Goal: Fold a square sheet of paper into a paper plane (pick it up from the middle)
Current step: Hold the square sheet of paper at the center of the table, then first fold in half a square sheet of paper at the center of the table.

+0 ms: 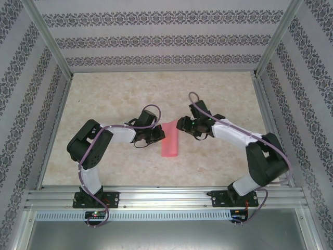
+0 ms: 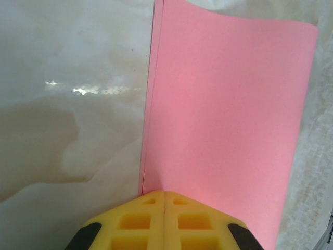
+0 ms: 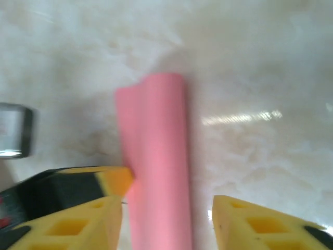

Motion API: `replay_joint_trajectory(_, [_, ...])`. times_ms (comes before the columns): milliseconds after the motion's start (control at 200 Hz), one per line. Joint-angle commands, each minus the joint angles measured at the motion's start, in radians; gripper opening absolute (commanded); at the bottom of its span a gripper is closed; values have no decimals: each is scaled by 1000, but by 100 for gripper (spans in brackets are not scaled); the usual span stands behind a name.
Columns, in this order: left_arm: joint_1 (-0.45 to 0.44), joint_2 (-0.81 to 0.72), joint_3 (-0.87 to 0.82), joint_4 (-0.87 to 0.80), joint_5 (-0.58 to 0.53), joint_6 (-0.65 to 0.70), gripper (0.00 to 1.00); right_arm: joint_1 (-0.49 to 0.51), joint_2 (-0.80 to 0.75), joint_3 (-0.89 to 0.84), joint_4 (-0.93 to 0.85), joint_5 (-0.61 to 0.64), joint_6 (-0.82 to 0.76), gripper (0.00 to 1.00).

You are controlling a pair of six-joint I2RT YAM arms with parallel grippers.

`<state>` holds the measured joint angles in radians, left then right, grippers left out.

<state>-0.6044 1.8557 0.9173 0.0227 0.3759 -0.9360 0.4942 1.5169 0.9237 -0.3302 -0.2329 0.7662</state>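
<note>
Left wrist: plain pink sheet (image 2: 229,130)

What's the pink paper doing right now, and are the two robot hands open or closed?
square sheet of paper: folded over double, not a plane yet, one edge pinched.
left end effector: shut on the paper's edge.
right end effector: open, one finger on each side of the paper.

The paper (image 1: 169,141) lies on the desk (image 1: 104,99), left tool (image 1: 159,136) at its left edge, right tool (image 1: 180,125) at its far-right corner.
</note>
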Motion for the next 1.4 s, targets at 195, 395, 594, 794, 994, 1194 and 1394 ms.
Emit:
replay_joint_trajectory(195, [-17, 43, -3, -28, -25, 32, 0, 24, 98, -69, 267, -265, 54, 8])
replay_joint_trajectory(395, [-18, 42, -1, -32, -24, 34, 0, 24, 150, -100, 293, -286, 50, 7])
replay_joint_trajectory(594, [-17, 43, 1, -35, -22, 34, 0, 20, 169, -120, 311, -309, 40, 8])
replay_joint_trajectory(794, [-18, 43, 7, -44, -22, 42, 0, 3, 192, -128, 261, -274, -4, 9])
replay_joint_trajectory(994, [-17, 47, 6, -45, -20, 45, 0, -24, 224, -183, 320, -291, -6, 10])
replay_joint_trajectory(1194, [-18, 52, 5, -49, -18, 49, 0, -37, 266, -233, 359, -295, -10, 11])
replay_joint_trajectory(1394, [-18, 52, 2, -49, -15, 51, 0, -45, 186, -254, 355, -306, -2, 13])
